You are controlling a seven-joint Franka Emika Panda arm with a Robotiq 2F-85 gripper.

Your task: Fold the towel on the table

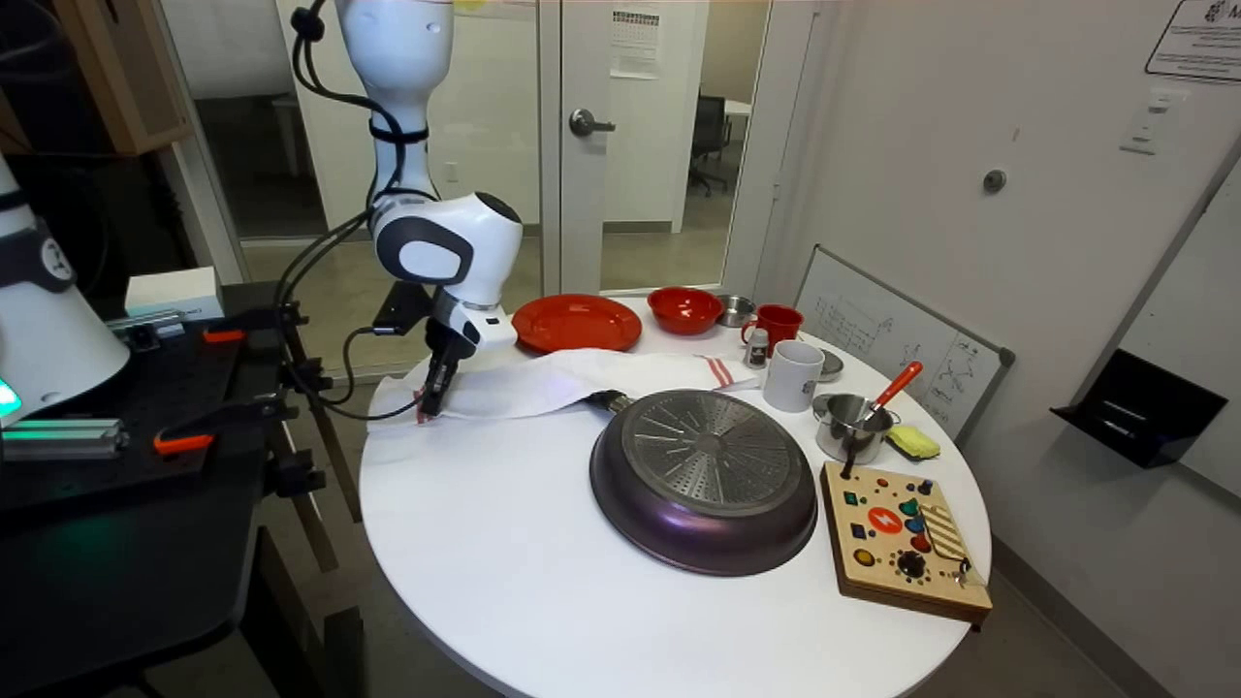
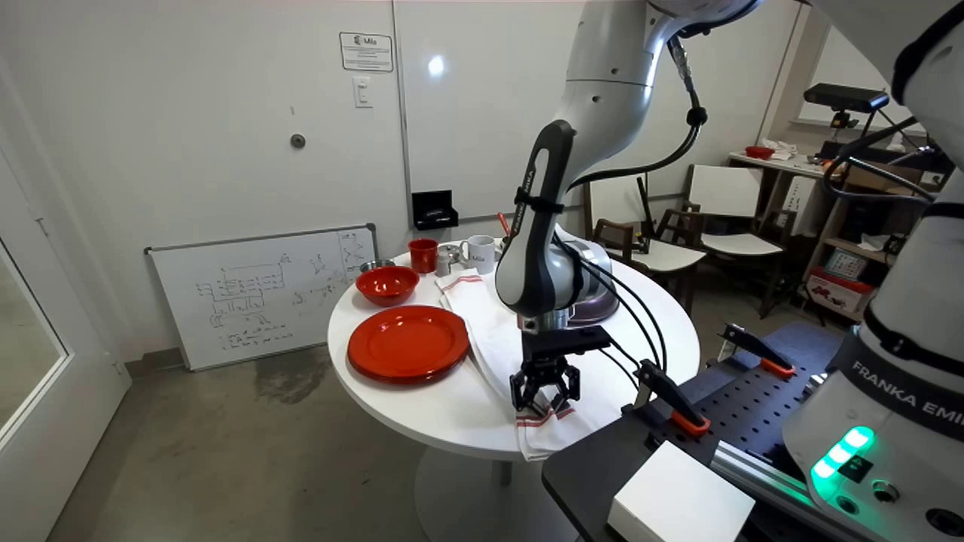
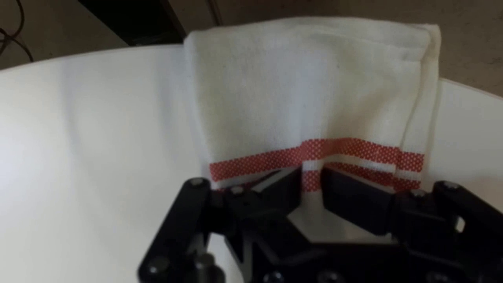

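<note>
White towel (image 1: pixel 572 380) laid across the round white table (image 1: pixel 485 543), running between the red plate (image 2: pixel 408 342) and the upturned pan (image 1: pixel 708 475), one striped end lapping over the edge facing the robot's base (image 1: pixel 48 349), gripper (image 3: pixel 311 181) pinching a fold there (right on the stripes)

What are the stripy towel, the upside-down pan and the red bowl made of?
Towel: matt woven cloth, perhaps cotton; the wrist view shows the weave in its red stripes. Pan: probably metal, with a dark, purplish, glossy coating on its side and a grey, patterned base. Red bowl: smooth, stiff and shiny, maybe glazed ceramic, though it could be plastic.
</note>
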